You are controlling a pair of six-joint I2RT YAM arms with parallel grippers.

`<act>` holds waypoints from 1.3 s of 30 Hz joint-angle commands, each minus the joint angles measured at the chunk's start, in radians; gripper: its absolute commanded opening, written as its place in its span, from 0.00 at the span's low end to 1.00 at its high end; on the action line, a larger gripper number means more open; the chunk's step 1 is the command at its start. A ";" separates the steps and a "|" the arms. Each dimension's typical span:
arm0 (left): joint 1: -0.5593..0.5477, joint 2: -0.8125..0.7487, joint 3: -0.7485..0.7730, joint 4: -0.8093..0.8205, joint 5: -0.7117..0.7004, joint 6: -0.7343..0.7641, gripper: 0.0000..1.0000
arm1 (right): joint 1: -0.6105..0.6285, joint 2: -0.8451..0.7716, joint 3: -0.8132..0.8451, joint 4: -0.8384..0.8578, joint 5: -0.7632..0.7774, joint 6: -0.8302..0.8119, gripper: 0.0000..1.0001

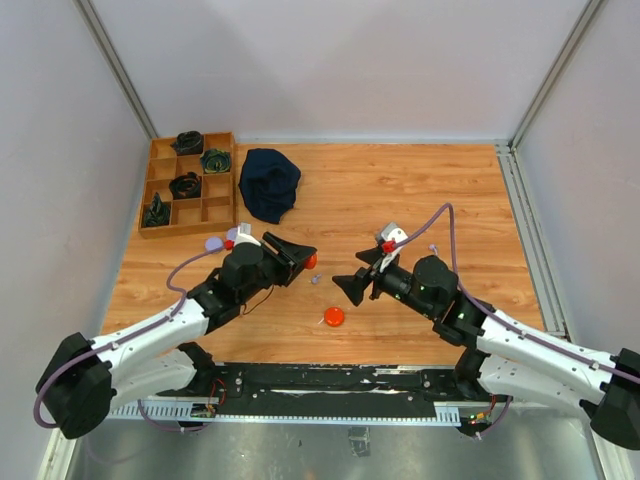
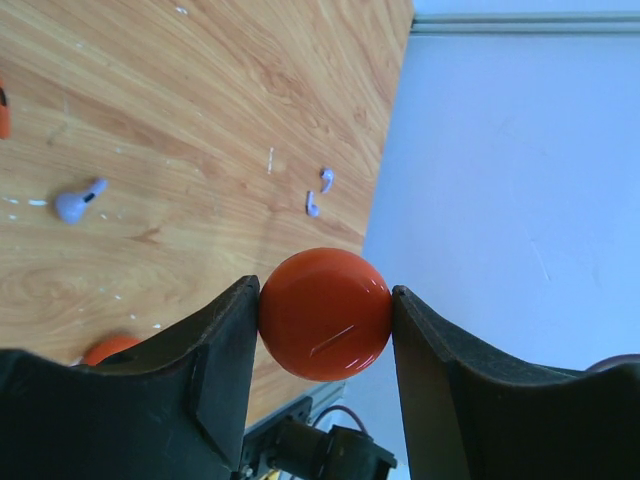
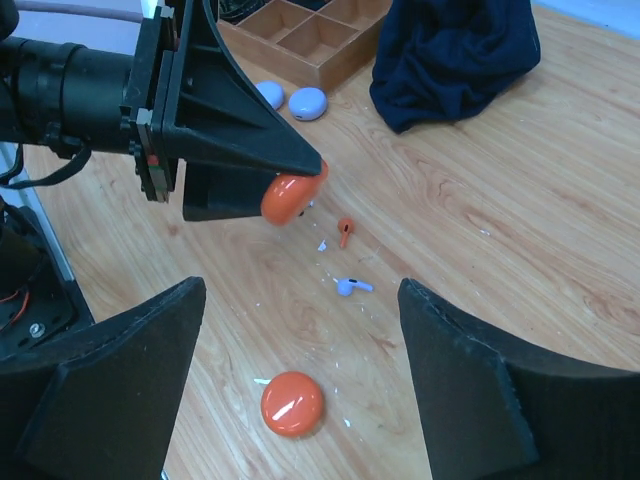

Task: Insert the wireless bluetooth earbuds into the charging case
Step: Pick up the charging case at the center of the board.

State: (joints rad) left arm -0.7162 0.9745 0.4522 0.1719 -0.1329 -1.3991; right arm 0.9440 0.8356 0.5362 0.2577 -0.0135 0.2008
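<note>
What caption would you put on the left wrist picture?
Left pincer grips a round orange disc over the wooden table.

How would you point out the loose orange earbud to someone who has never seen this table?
On the table, find the gap between the two arms' tips. Near the round orange piece pinched in the left gripper lie two tiny stemmed bits. The orange earbud differs from the lavender earbud beside it by colour, and from the orange disc lying flat by being far smaller.

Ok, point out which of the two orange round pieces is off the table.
The orange piece pinched in the left gripper, held above the wood. The other orange piece lies loose on the table.
</note>
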 commanded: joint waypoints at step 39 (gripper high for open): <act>-0.205 0.146 0.121 0.128 -0.251 -0.207 0.49 | 0.139 0.351 -0.059 0.611 0.436 0.000 0.29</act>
State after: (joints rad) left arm -0.9066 1.1179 0.5556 0.2737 -0.3622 -1.5990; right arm 1.0767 1.1912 0.4625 0.8238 0.3740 0.2249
